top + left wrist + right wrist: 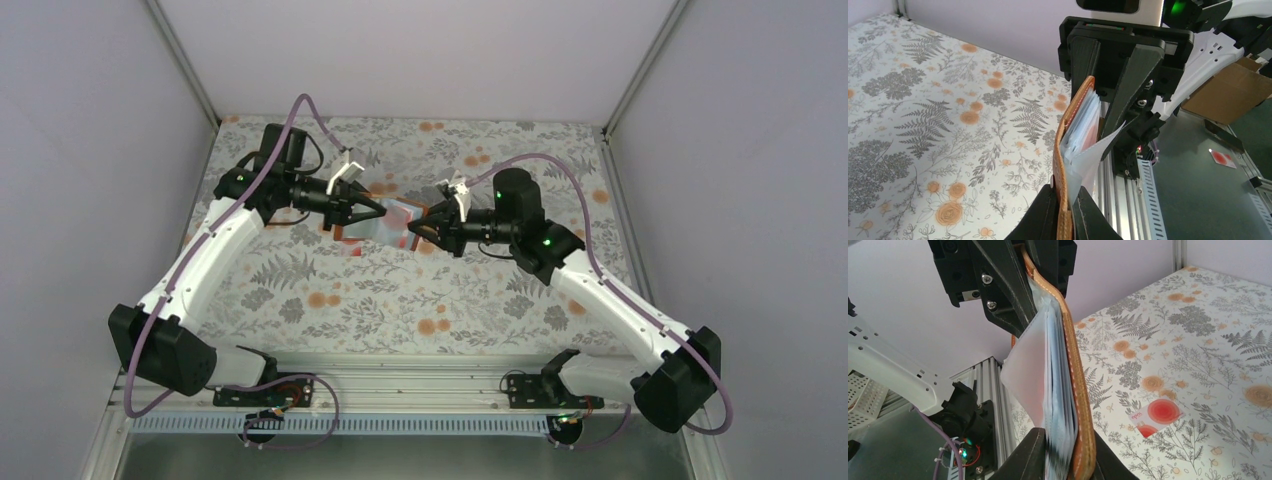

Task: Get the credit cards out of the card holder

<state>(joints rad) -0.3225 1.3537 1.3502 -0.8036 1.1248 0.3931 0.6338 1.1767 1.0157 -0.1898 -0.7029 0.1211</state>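
Note:
The brown leather card holder [392, 224] hangs in the air between my two grippers, spread open, with grey-blue plastic sleeves [1083, 131] fanned out. My left gripper [374, 210] is shut on its leather cover [1071, 150]; my right gripper [422, 230] is part open around the other end of the holder [1076, 380], sleeves [1054, 370] included. A reddish tint, perhaps the red card, shows through one sleeve [1091, 131]. The pale credit card with red blotches [1155, 416] lies flat on the floral cloth, outside the holder.
The floral tablecloth [400, 300] covers the table. The aluminium rail [1148, 200] runs along its near edge. A small pale card-like thing with a red blotch [1222, 158] lies on the grey surface past the rail, near a cardboard box [1233, 92].

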